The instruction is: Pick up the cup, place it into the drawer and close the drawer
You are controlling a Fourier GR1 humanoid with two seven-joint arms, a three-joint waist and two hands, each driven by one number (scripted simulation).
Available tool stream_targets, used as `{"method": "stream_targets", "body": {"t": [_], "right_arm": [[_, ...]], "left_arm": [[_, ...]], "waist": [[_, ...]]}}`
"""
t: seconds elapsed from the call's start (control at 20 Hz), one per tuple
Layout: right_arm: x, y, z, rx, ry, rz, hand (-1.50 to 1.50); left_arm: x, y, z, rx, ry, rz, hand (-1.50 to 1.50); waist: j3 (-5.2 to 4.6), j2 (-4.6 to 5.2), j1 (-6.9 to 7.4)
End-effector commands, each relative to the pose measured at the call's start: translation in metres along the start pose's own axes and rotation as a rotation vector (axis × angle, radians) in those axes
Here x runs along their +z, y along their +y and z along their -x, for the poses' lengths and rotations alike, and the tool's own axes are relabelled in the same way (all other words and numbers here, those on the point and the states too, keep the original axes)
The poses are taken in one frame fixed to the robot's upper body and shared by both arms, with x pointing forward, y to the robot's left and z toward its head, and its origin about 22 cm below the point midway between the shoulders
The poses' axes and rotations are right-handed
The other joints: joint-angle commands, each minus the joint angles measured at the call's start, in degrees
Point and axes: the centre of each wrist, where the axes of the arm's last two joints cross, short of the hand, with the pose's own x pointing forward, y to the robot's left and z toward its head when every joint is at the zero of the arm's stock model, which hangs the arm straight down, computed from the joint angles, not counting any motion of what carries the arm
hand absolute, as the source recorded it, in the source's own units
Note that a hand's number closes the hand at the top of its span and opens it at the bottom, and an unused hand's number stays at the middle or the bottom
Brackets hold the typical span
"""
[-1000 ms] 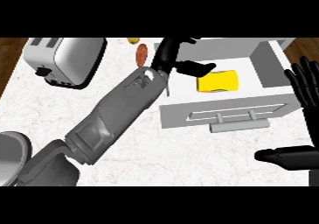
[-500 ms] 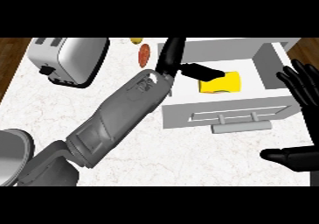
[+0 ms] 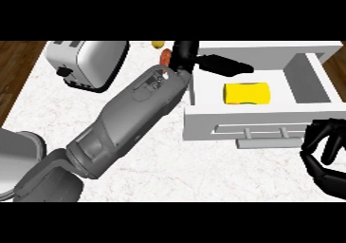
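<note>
The yellow cup (image 3: 247, 93) lies on its side inside the open white drawer (image 3: 203, 123), free of both hands. My left hand (image 3: 221, 64) is open over the drawer's back left corner, a short way up and left of the cup, and its grey forearm runs down to the lower left. My right hand (image 3: 328, 144) is at the lower right, just in front of the drawer's front panel near the handle (image 3: 263, 135). Its fingers are loosely bent and hold nothing.
A silver toaster (image 3: 88, 64) stands at the back left of the white marble counter (image 3: 147, 180). Small orange (image 3: 164, 57) and yellow (image 3: 158, 45) items lie behind my left wrist. A grey round vessel (image 3: 14, 161) sits at the lower left. Wooden floor borders the counter.
My left hand has pulled back from the cup, which stays in the drawer. My right hand has come down from the right edge to the drawer's front.
</note>
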Motion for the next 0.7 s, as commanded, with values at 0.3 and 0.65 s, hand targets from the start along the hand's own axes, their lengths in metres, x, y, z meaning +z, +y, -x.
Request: {"method": "stream_targets", "body": {"t": [0.3, 0.65], "right_arm": [[-0.001, 0.018, -0.002, 0.229, 0.125, -0.067, 1.5], [-0.024, 0.042, 0.023, 0.382, 0.162, -0.036, 1.5]], "left_arm": [[0.0, 0.077, -0.014, 0.054, 0.017, -0.066, -1.5], [0.033, 0.115, -0.009, 0.092, 0.025, -0.116, -1.5]], "waist": [[-0.01, -0.35, 2.31], [0.0, -0.25, 2.84]]}}
